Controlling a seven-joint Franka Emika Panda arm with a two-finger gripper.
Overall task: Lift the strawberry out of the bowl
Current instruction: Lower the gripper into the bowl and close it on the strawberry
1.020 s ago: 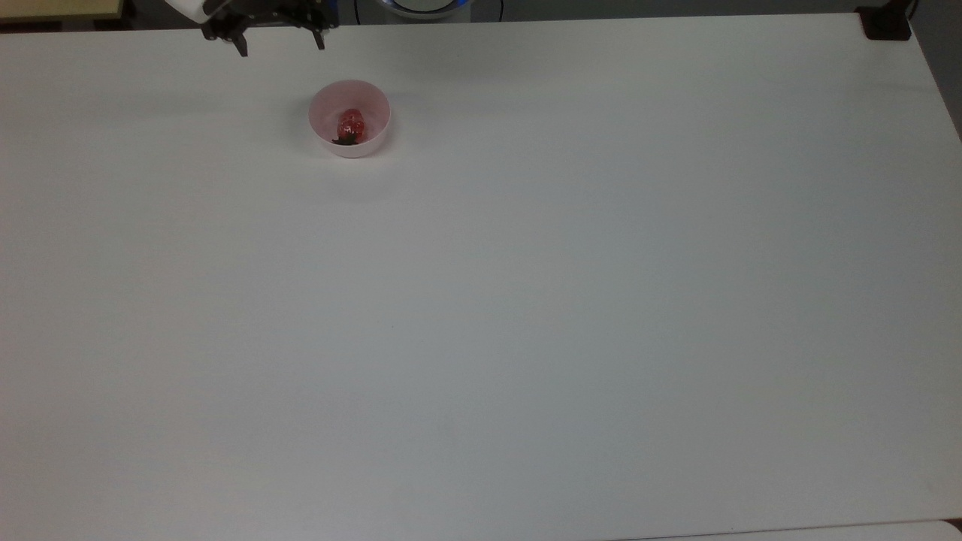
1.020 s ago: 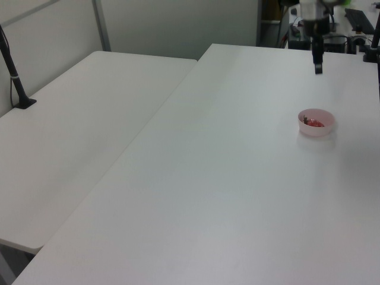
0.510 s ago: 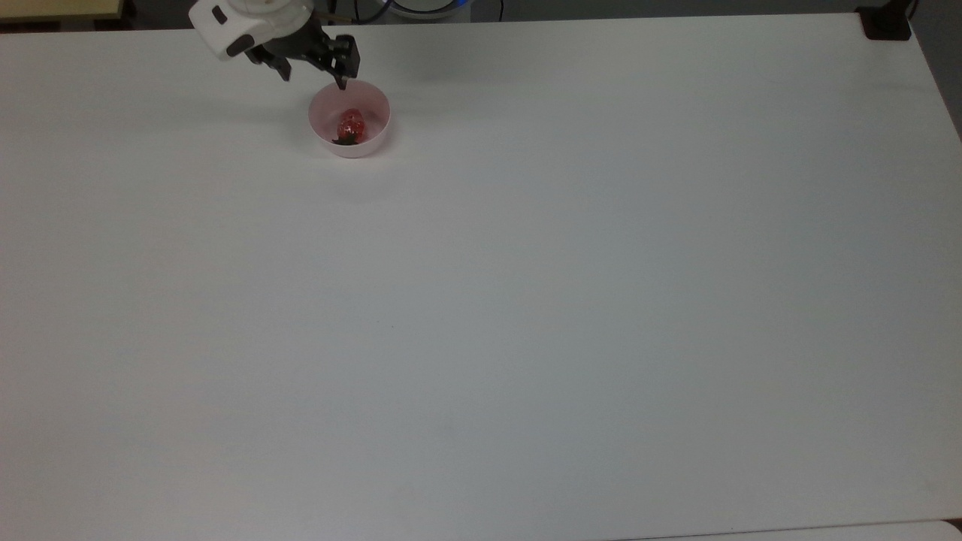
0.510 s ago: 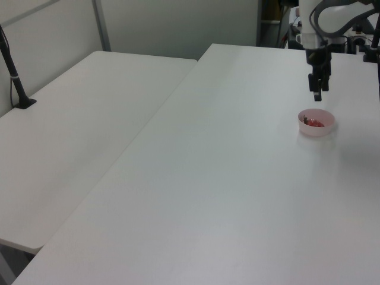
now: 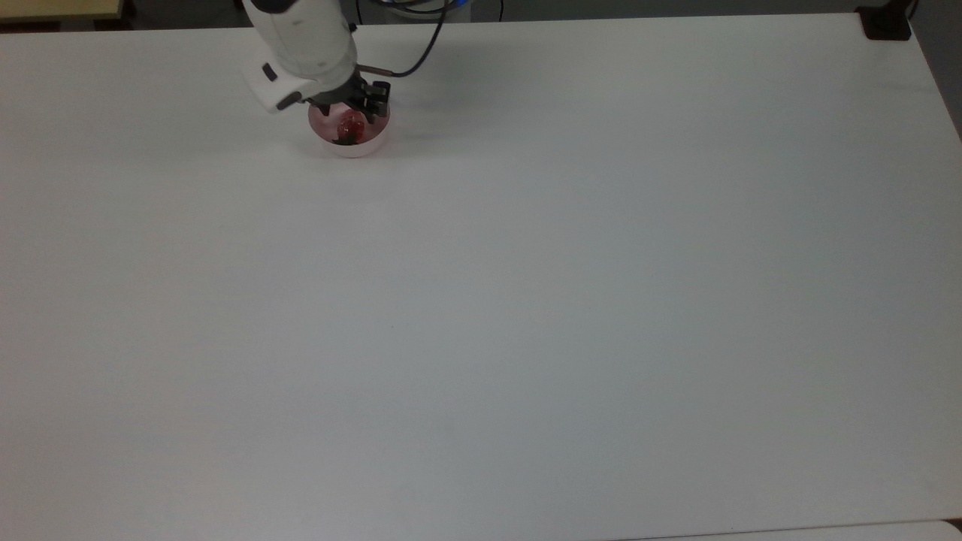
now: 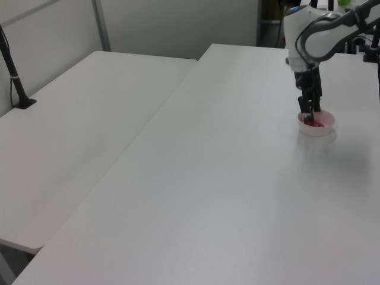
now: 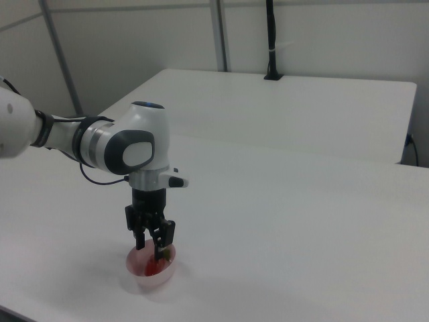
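Observation:
The pale pink bowl [image 5: 359, 146] stands near the far edge of the table, toward the top view's left, with the red strawberry [image 5: 348, 128] lying inside. My gripper [image 5: 349, 114] is lowered into the bowl, and its dark fingers stand apart on either side of the berry, open. In the right view the gripper [image 7: 151, 249] points straight down into the bowl [image 7: 151, 278], and the strawberry [image 7: 151, 267] shows red just under the fingertips. In the left view the gripper [image 6: 309, 116] dips past the rim of the bowl [image 6: 320, 130].
The white table [image 5: 526, 300] stretches wide around the bowl. A second white table [image 6: 77, 130] adjoins it on the left view's left, with a black post [image 6: 15, 77] clamped to it. A black cable [image 5: 421, 52] trails from the arm at the table's far edge.
The arm has come forward from the table's far edge and dropped down, so the gripper went from behind and above the bowl to inside it, astride the strawberry.

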